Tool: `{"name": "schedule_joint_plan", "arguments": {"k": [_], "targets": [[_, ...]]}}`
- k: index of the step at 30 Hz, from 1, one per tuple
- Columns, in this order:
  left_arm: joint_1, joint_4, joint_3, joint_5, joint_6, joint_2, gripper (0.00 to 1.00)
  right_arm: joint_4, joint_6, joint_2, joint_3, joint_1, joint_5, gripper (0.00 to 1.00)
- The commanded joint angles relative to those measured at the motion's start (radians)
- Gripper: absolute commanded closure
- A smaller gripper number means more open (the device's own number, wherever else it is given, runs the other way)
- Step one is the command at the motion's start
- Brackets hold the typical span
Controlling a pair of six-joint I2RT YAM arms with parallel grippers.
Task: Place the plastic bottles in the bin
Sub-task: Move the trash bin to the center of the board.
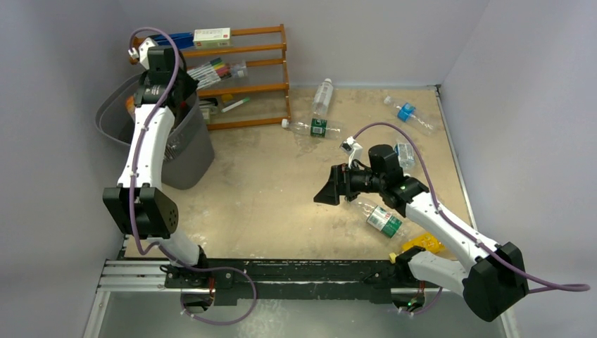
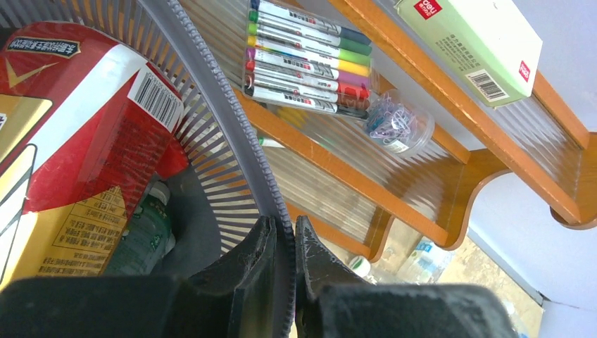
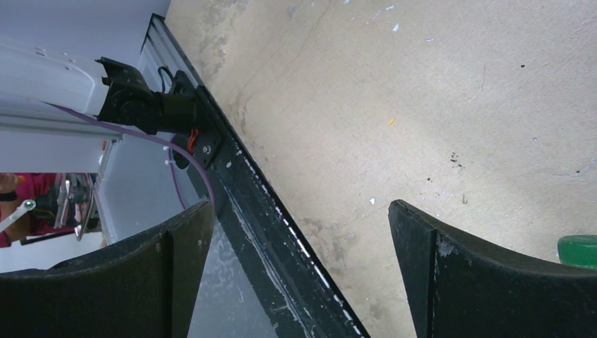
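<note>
Several bottles (image 1: 384,220) lie on the surface (image 1: 267,190); left tool (image 2: 285,236) hangs pinched closed on the rim of the bin (image 2: 211,105), right tool (image 3: 299,205) spread wide, empty, likely readied for a pickup

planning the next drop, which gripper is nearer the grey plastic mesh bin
Left. The left gripper sits at the rim of the grey plastic mesh bin; the right gripper is far off to its right.

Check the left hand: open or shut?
Shut. The left hand has its fingers nearly together in the left wrist view, pinching the bin by its grey rim.
</note>
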Motion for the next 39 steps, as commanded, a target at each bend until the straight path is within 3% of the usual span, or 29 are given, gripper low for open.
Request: {"name": "schedule_joint_plan", "arguments": {"k": [1,8,13,29,30,34,36,39], "targets": [[-0.043,0.137,0.029,-0.040,-0.104,-0.003,0.96,0.021,-0.014,-0.015,0.019,0.006,-0.006,0.05],[-0.065,0.210,-0.046,-0.104,-0.176,-0.006,0.97,0.011,-0.011,-0.030,0.020,0.006,-0.002,0.05],[-0.066,0.282,-0.125,-0.164,-0.232,-0.041,0.90,-0.012,-0.012,-0.044,0.027,0.005,0.010,0.05],[-0.099,0.416,-0.177,-0.239,-0.455,0.018,0.88,-0.118,-0.015,-0.049,0.095,0.005,0.105,0.04],[-0.101,0.429,-0.183,-0.241,-0.462,0.018,0.84,-0.132,-0.018,-0.045,0.105,0.005,0.120,0.03],[-0.109,0.459,-0.180,-0.211,-0.459,0.014,0.43,-0.207,-0.046,-0.019,0.154,0.005,0.205,0.01],[-0.109,0.454,-0.138,-0.137,-0.433,0.031,0.34,-0.257,-0.062,0.003,0.184,0.005,0.222,0.01],[-0.121,0.396,-0.035,0.000,-0.374,0.078,0.29,-0.310,-0.073,0.032,0.224,0.004,0.285,0.00]]}}
